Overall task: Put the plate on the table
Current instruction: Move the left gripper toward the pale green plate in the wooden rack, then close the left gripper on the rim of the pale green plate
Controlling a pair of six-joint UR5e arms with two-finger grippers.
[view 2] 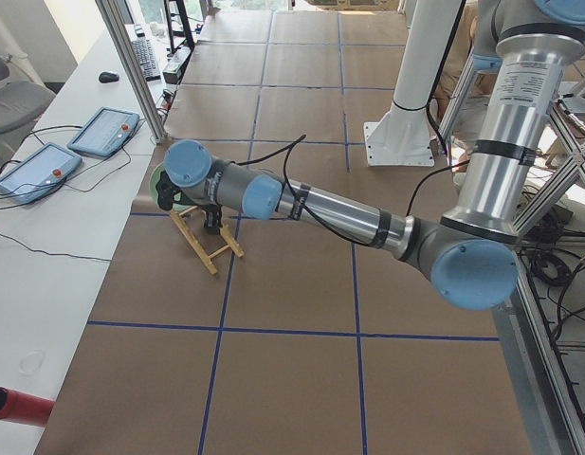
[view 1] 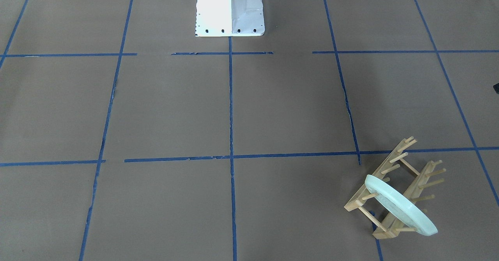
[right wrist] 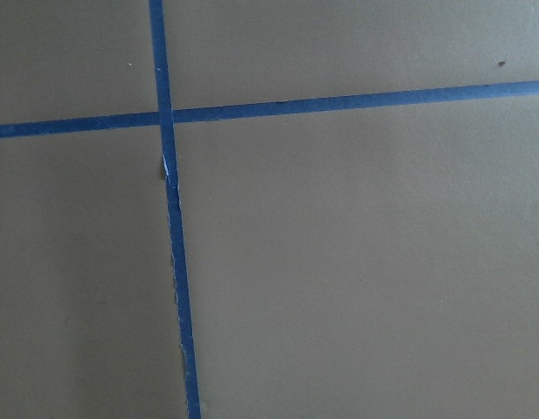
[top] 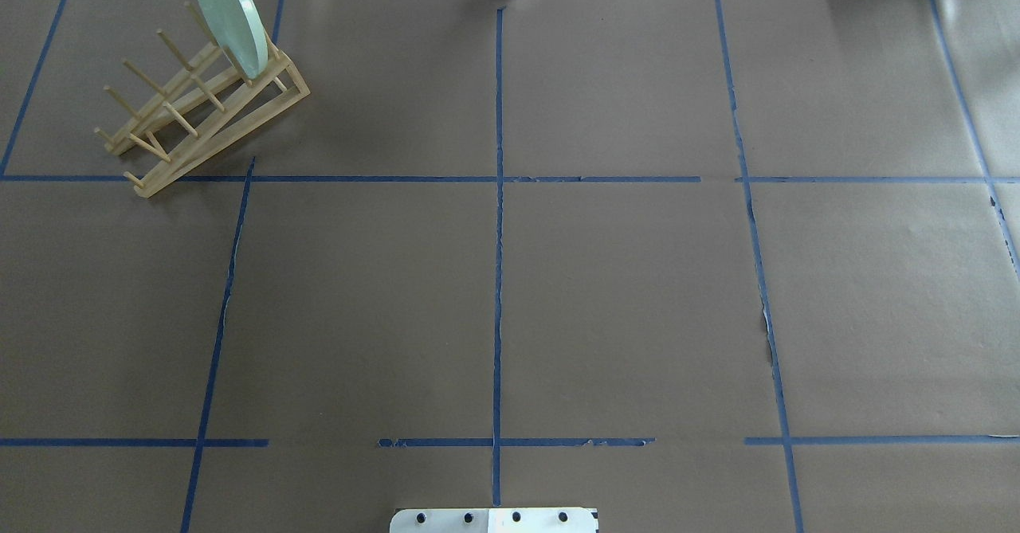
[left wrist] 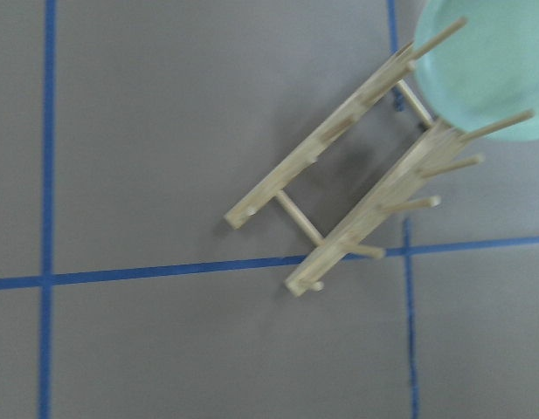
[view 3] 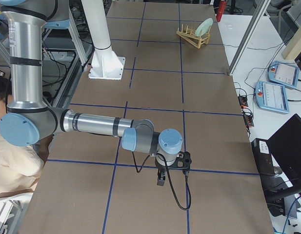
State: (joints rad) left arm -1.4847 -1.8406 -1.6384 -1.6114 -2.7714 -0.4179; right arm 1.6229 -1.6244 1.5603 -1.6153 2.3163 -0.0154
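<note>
The pale mint-green plate (view 1: pixel 401 206) stands on edge between the pegs of a light wooden rack (view 1: pixel 419 183), at the table's far left corner in the overhead view, plate (top: pixel 227 19) and rack (top: pixel 223 139). The left wrist view looks down on the rack (left wrist: pixel 367 214) with the plate (left wrist: pixel 487 70) at top right. The brown table (top: pixel 621 294) has blue tape lines. In the exterior left view my left gripper (view 2: pixel 211 220) hangs over the rack beside the plate (view 2: pixel 157 185). My right gripper (view 3: pixel 161 179) hovers over bare table, far from the plate (view 3: pixel 205 25). Both grippers are open.
The white robot base (view 1: pixel 230 15) stands at the table's near middle edge. Teach pendants (view 2: pixel 102 131) lie on a side desk beyond the table's far edge, behind an aluminium post (view 2: pixel 131 66). A person (view 3: pixel 13 161) sits beside the robot.
</note>
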